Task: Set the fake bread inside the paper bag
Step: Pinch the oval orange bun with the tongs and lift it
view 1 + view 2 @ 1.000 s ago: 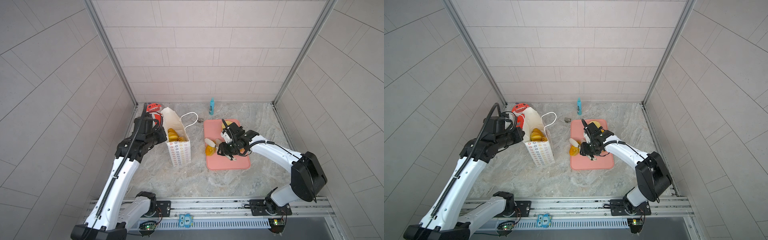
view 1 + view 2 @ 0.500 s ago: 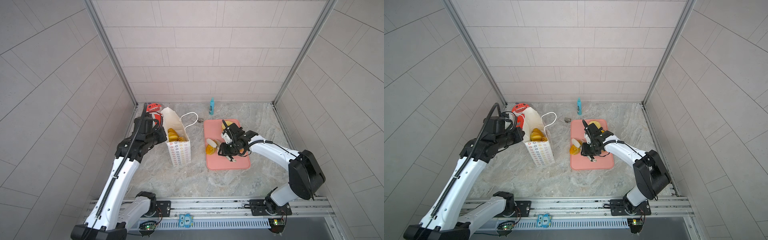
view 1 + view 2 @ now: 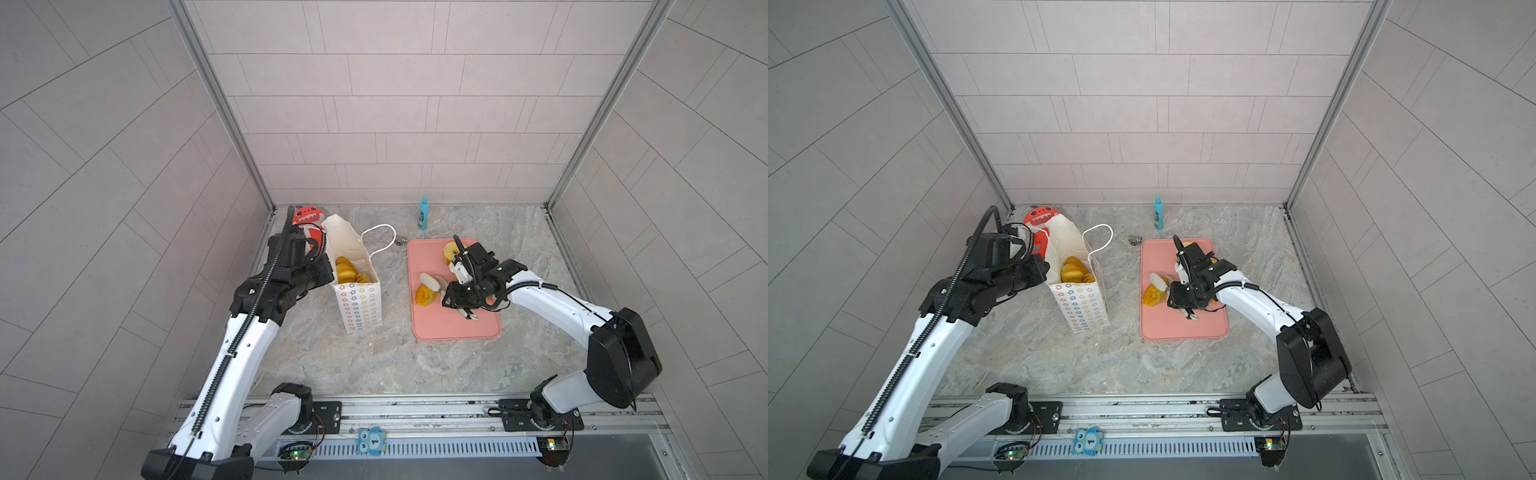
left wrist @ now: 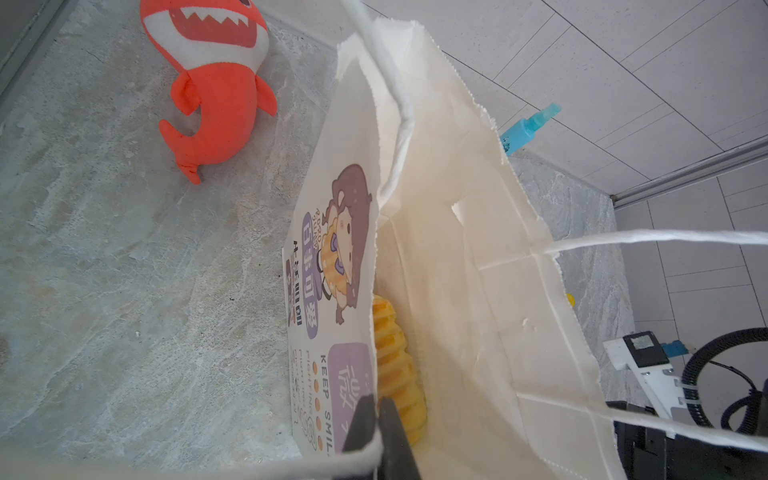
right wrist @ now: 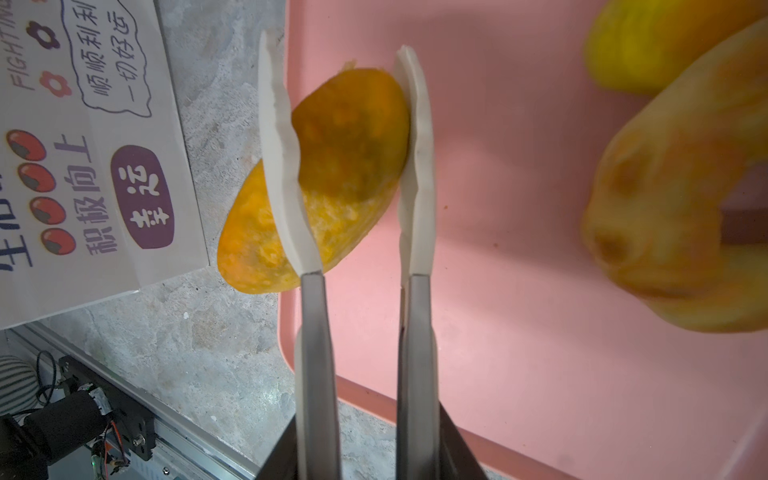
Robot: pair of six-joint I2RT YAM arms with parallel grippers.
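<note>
Top views only: both top views are showing the paper bag (image 3: 360, 303) standing upright left of centre, its flower-printed side panel facing the camera. Golden bread pieces (image 3: 347, 270) are sitting inside its open mouth. The pale ring (image 3: 450, 250) is lying at the upper end of the pink tray (image 3: 457, 328).
Left wrist only: this view is showing the bag's cartoon-girl panel and a ridged yellow piece (image 4: 395, 361) deep inside. A red plush shark (image 4: 216, 95) is lying in the upper left of the frame.
Right wrist only: this view is showing the contact on the orange bun (image 5: 353, 137), hidden from above by the arm.
Bun's look: oblong, mottled orange and yellow, over the tray, near its edge on the bag's side.
Right gripper (image 5: 336, 62): it is pinching the bun, its white fingers (image 5: 417, 166) standing partway apart, one pressing the bun's edge and the other crossing its body.
Left gripper (image 4: 376, 400): its dark jaws are clamping together on the bag's rim at the bottom of the frame.
</note>
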